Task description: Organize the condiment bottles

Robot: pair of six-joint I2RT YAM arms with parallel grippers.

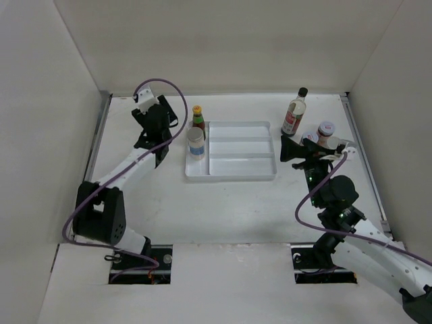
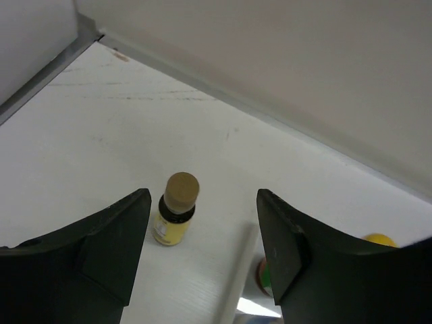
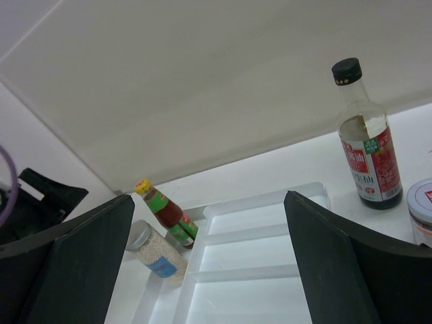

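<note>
Left gripper (image 2: 202, 202) hovers, jaws spread and empty, above the tiny brown bottle (image 2: 177, 210) (upright on the table (image 2: 101, 135), beside the tray (image 2: 237, 280)), so its pickup looks to be in hand; next it should centre, descend and pinch the cap.

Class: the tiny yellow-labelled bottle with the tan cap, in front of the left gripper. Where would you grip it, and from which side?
Across the round body of the tiny yellow-labelled bottle, under its tan cap, probably from above. It stands upright and alone, so the open left gripper's fingers should fit either side; the white tray rim lies apart beside it.
</note>
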